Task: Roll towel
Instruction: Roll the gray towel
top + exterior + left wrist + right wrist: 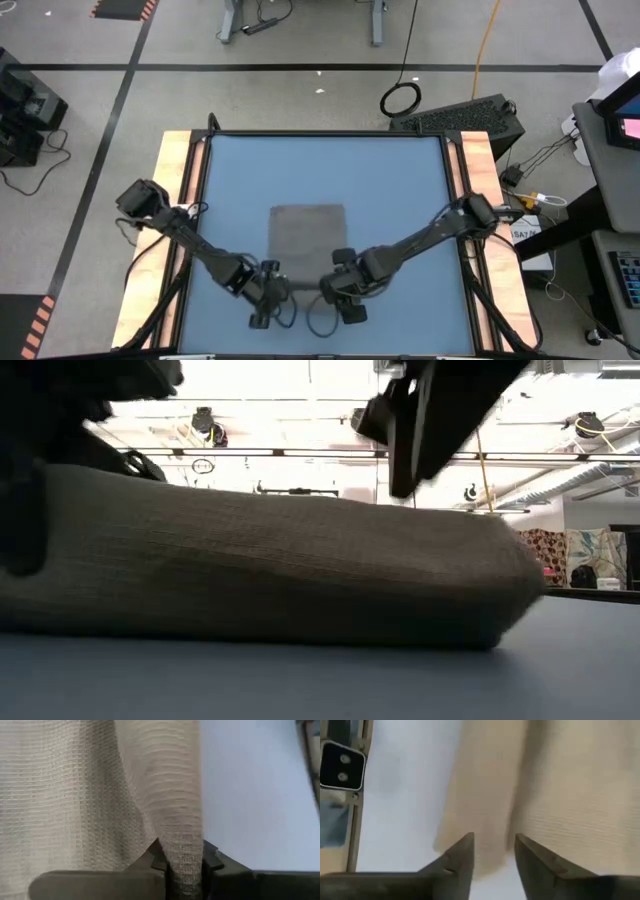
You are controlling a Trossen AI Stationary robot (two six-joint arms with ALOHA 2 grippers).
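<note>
Jaws of the left gripper [182,865] are clamped on a pinched fold at the near edge of the plain dark grey soft fabric towel [307,232]. Those of the right gripper [492,852] stand apart, raised clear above the towel with no cloth between them. That cloth lies on the blue-topped desk [240,170], midway across and toward its near side, both dark arms meeting at its near edge.

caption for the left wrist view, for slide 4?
Left gripper pinching a raised fold along the grey towel's edge, blue tabletop beside it.
</note>
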